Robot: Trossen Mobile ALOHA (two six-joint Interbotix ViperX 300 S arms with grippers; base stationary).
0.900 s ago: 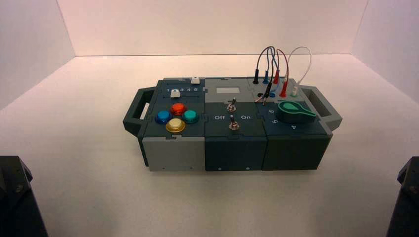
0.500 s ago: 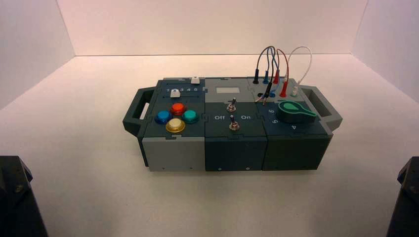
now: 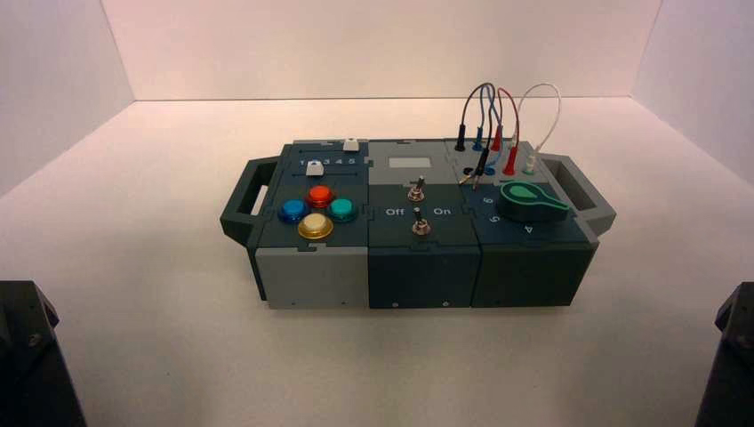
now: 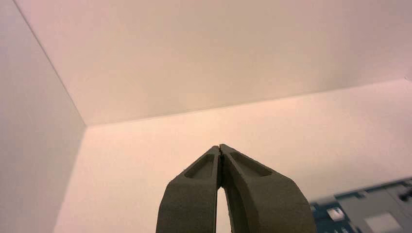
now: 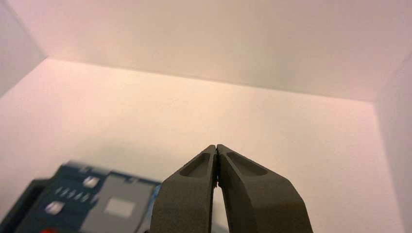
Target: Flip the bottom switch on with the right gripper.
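The bottom switch (image 3: 421, 227) is a small metal toggle on the dark middle block of the box (image 3: 418, 267), just below the "Off" and "On" lettering. A like toggle (image 3: 415, 190) stands behind it. My right gripper (image 5: 215, 146) is shut with nothing between its fingertips, held far back from the box; only a corner of its arm (image 3: 734, 351) shows at the lower right of the high view. The left gripper (image 4: 220, 145) is also shut and empty, its arm (image 3: 27, 356) parked at the lower left.
On the box's left block sit four coloured round buttons (image 3: 317, 211) and two white sliders (image 3: 350, 144). The right block carries a green knob (image 3: 531, 201) and looping wires (image 3: 498, 116). Handles (image 3: 247, 191) stick out at both ends. White walls surround the table.
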